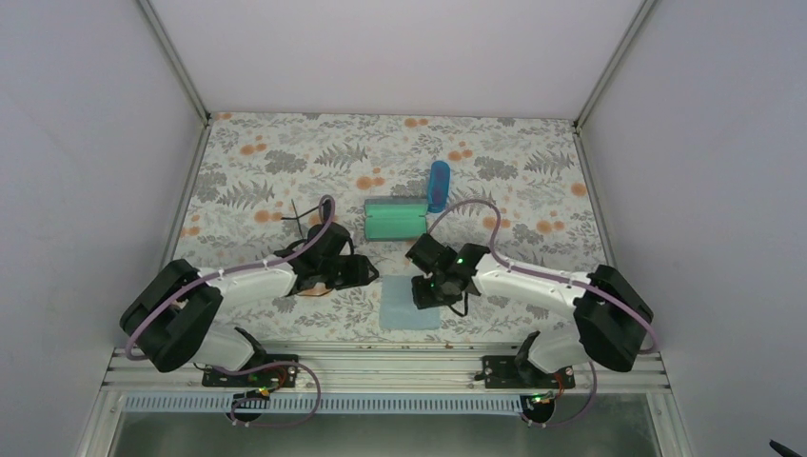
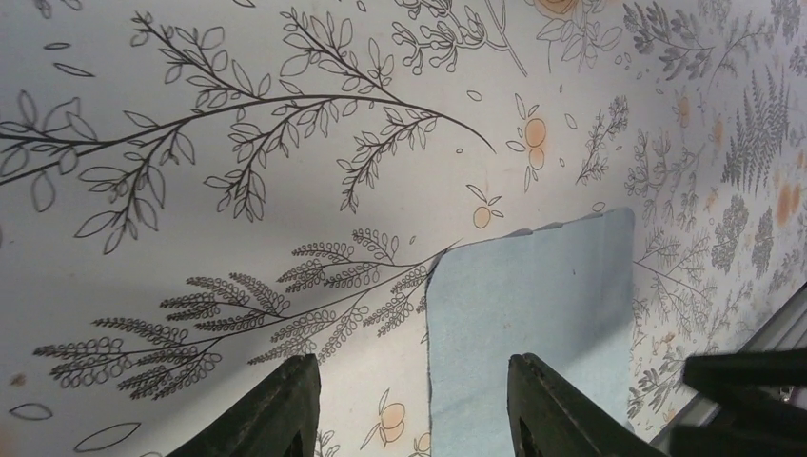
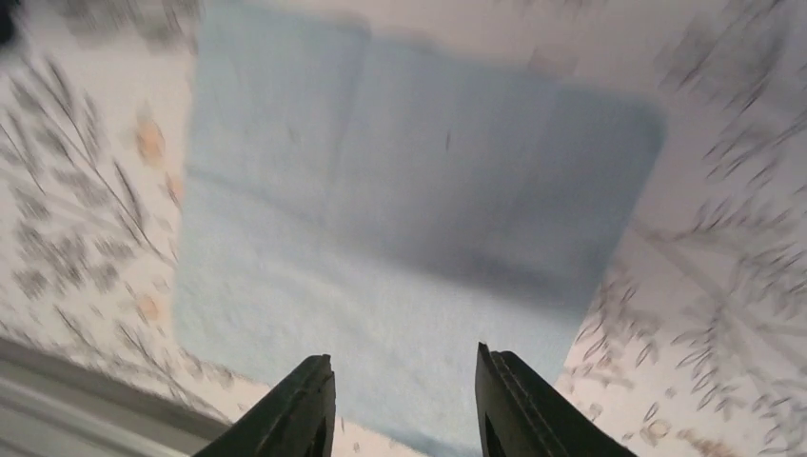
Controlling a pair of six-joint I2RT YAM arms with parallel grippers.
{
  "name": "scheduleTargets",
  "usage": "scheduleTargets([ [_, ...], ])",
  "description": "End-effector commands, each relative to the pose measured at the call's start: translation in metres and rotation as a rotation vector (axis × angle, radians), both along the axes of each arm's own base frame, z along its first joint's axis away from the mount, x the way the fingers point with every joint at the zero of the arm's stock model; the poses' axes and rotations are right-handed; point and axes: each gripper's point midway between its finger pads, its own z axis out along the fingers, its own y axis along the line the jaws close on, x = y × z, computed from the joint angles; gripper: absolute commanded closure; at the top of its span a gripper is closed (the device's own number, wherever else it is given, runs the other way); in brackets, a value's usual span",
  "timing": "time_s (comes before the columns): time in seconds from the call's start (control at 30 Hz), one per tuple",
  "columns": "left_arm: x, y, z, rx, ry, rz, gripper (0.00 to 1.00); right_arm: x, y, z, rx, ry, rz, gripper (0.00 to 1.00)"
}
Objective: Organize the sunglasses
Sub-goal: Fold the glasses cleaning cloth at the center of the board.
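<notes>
Both sets of jaws parted, gripping nothing. Between the fingers of the left gripper (image 2: pixel 409 373), only bare table and a cloth edge; under the right gripper (image 3: pixel 404 367), only the light blue cloth (image 3: pixel 400 190).

No sunglasses in either wrist view. From above, black sunglasses (image 1: pixel 305 217) out on the table, beyond the left forearm and left of the green case (image 1: pixel 395 219), well apart from both sets of fingers. Much nearer the left arm; for the right, a reach over the cloth and past the case. Long axis hard to read, with so thin a frame. Possibly the pink-red pair in the reddish curl (image 1: pixel 315 290) under the left forearm — too small to tell.

Probably next: move the left gripper to the cloth's near corner before closing.
</notes>
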Motion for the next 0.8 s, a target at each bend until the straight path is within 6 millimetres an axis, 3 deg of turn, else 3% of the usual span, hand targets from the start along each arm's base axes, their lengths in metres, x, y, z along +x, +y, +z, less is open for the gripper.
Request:
scheduleTargets([
  [0.0, 0.009, -0.014, 0.009, -0.028, -0.036, -0.045, 0.51, 0.049, -0.019, 0.018, -0.06, -0.176, -0.143, 0.59],
  [0.13, 0.015, -0.015, 0.005, 0.04, -0.044, -0.049, 0.54, 0.073, -0.04, 0.002, -0.127, -0.204, -0.204, 0.6],
  [0.23, 0.016, -0.016, -0.001, 0.071, -0.035, -0.062, 0.55, 0.082, -0.033, -0.004, -0.104, -0.211, -0.172, 0.6],
  [0.5, 0.01, -0.028, -0.015, 0.11, -0.001, -0.118, 0.6, 0.082, -0.039, -0.028, -0.136, -0.161, -0.162, 0.67],
  [0.77, 0.006, -0.035, -0.021, 0.125, 0.015, -0.149, 0.62, 0.076, -0.045, -0.032, -0.14, -0.152, -0.158, 0.71],
])
